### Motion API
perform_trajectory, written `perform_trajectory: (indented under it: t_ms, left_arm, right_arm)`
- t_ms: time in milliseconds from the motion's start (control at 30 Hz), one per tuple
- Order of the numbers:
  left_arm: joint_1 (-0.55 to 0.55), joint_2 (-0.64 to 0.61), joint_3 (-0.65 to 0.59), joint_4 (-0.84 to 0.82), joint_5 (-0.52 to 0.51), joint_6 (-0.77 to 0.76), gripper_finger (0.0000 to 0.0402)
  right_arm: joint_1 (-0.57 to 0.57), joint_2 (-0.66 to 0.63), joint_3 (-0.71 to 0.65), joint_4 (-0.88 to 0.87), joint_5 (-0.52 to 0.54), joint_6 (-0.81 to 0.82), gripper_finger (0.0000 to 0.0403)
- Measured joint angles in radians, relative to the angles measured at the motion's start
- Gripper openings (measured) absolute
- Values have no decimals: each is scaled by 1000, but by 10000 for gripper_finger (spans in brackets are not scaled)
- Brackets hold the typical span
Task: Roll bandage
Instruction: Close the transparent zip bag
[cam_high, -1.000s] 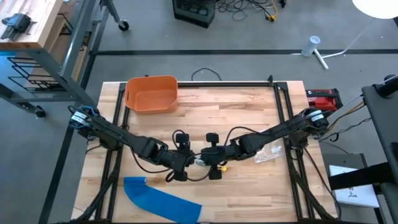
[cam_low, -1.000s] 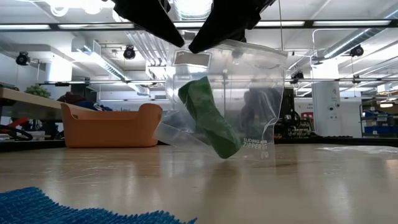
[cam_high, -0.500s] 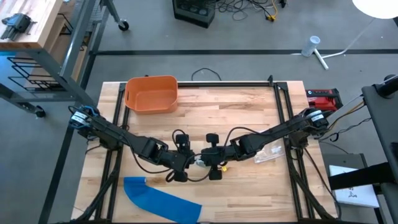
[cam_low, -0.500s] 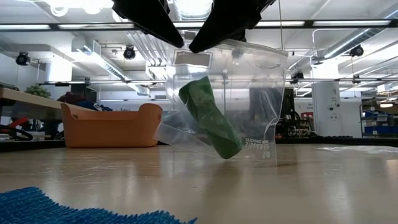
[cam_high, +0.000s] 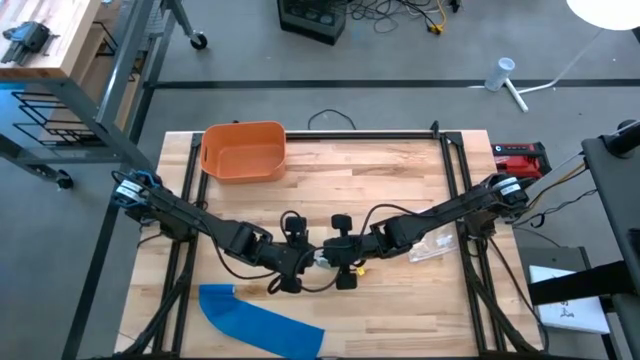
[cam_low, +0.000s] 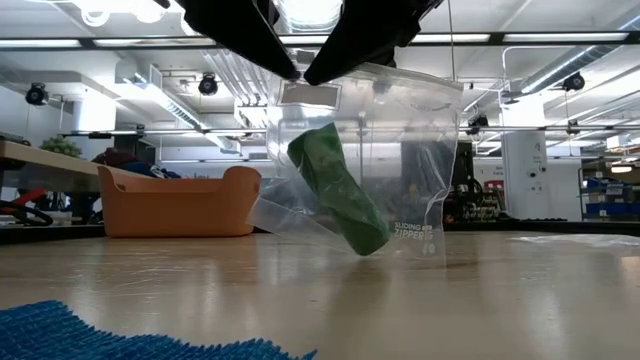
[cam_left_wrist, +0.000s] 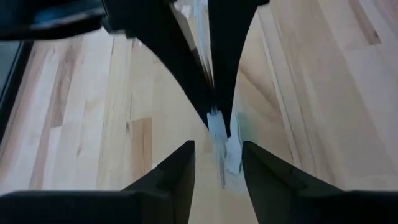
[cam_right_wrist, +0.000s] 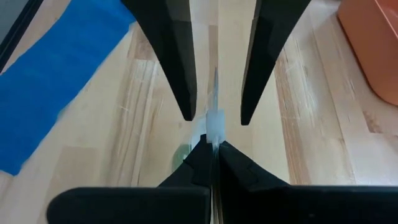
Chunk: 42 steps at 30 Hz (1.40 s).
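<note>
My right gripper (cam_right_wrist: 212, 148) is pinching the clear zipper bag (cam_low: 365, 165) by its top edge; my left gripper (cam_left_wrist: 217, 155) is standing apart around it, the green bandage roll (cam_low: 337, 190) hanging below.

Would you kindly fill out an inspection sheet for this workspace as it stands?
Surface: wooden table, dry.
Job's things: clear zipper bag hanging above the table, green bandage roll inside.
Clutter: orange bin at the far edge, blue cloth at the near edge, crumpled clear wrapper at the right.
Grippers: right gripper shut on the bag's top edge; left gripper open around it.
Cables: black cable at the far edge.
Surroundings: red tool beside the table.
</note>
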Motion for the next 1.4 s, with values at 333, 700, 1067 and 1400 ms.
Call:
perform_trajectory:
  t_ms: [333, 700, 1067, 1400]
  left_arm:
    - [1, 2, -1, -1, 19, -35, 86]
    - [2, 2, -1, -6, 19, -35, 7]
    - [2, 1, -2, -12, 18, -35, 1]
    - [2, 1, -2, -19, 18, -46, 0]
  right_arm:
    - [0, 0, 0, 0, 0, 0, 0]
    - [0, 0, 0, 0, -4, 0, 0]
    - [13, -12, 30, -52, 0, -30, 48]
    - [13, -16, 250, -151, -3, -76, 135]
